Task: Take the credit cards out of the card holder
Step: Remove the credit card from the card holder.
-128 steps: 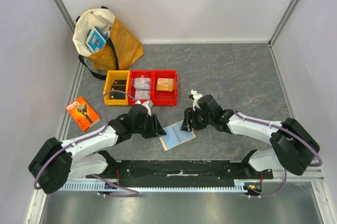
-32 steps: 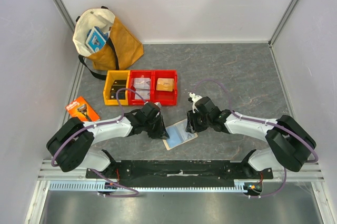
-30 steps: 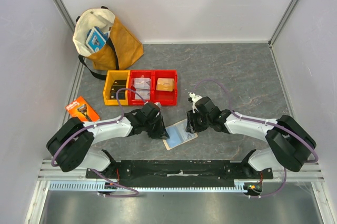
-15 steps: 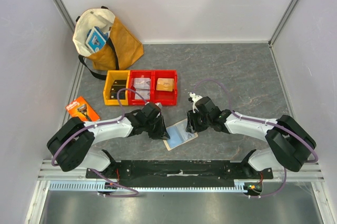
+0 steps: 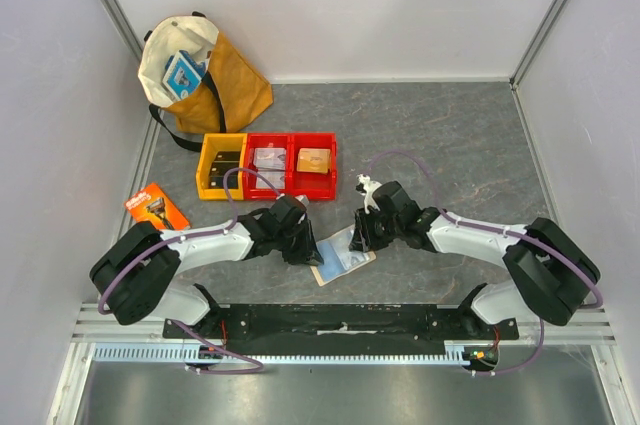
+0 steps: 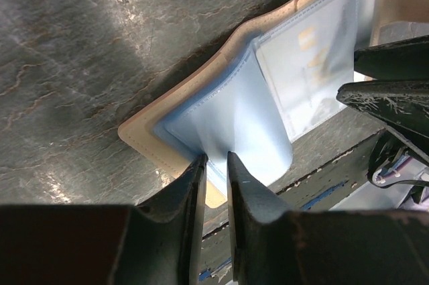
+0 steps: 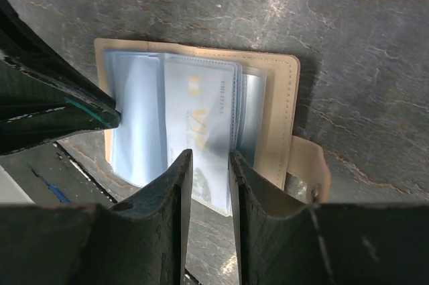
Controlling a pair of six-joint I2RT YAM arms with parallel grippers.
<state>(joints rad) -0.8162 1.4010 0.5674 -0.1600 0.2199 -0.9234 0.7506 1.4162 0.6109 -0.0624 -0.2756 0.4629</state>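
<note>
Card holder [image 5: 340,255] lies open and flat on the tabletop [image 5: 450,135], close to the near edge at about its middle, between both arms. In the top view the beige cover and pale blue inside show, but the arms hide the fingertips.

The left wrist view gives the grip. The left pincer [image 6: 216,171] is nearly closed, and its tips nip the near edge of a blue-grey plastic sleeve [image 6: 234,117], which bulges up off the cover.

In the right wrist view a light credit card [image 7: 201,110] with yellow lettering sits inside a clear sleeve. Both wrist views show the snap tab [image 7: 307,164], which sticks out at the holder's side. The right pincer [image 7: 206,164] has a narrow gap and its tips straddle the card's edge; cannot tell if it is actually clamped.
</note>
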